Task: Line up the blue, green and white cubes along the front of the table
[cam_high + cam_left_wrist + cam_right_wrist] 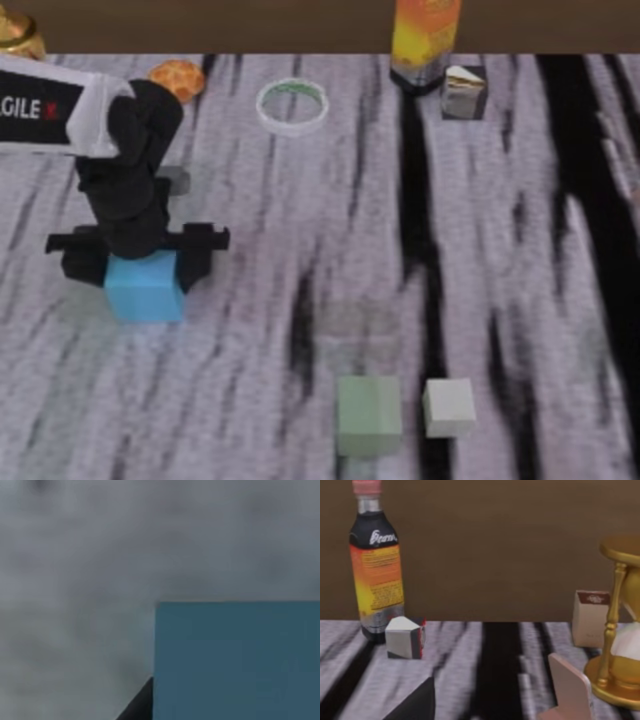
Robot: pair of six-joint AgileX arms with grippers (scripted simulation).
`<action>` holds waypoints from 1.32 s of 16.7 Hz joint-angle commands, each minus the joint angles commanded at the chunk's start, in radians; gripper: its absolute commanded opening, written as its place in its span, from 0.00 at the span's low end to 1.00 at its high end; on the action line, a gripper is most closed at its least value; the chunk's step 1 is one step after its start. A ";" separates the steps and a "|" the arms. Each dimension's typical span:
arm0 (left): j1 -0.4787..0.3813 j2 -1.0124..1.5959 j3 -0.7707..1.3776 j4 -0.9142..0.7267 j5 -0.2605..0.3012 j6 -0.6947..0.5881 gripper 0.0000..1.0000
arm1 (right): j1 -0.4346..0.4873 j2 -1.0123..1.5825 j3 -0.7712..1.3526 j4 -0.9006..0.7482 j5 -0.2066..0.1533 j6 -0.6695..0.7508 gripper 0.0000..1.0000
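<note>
An AgileX arm's black left gripper stands over the left half of the pale grey-lilac, dark-streaked surface, its fingers set on either side of the large matte sky-blue cube, which they appear to be holding; whether the cube rests on the surface or hangs just above it cannot be told. In the left wrist view the same blue cube fills the near corner, with one dark finger showing beside its edge against the blurred grey surface. Well apart from it, near the front edge and a little right of centre, the medium pale grey-green cube sits just beside the smaller off-white cube, a narrow gap between them, the white one to the right. Along the back edge stand a white ring with a green inner rim, an orange-speckled round object, an orange-labelled dark bottle and, just beside it, a small shiny silver-and-dark block; a gold object sits at the back left corner. The right arm does not appear in the top view, and its wrist view looks across the surface at the bottle, the silver-and-dark block, a gold hourglass and a small cream box; the state of the right gripper cannot be told.
</note>
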 joint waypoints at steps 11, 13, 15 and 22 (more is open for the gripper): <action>0.000 0.000 0.000 0.000 0.000 0.000 0.00 | 0.000 0.000 0.000 0.000 0.000 0.000 1.00; 0.000 0.000 0.000 0.000 0.000 0.000 0.00 | 0.000 0.000 0.000 0.000 0.000 0.000 1.00; 0.001 -0.008 0.002 -0.003 -0.001 0.002 0.00 | 0.000 0.000 0.000 0.000 0.000 0.000 1.00; 0.019 -0.094 0.104 -0.203 -0.002 -0.004 0.00 | 0.000 0.000 0.000 0.000 0.000 0.000 1.00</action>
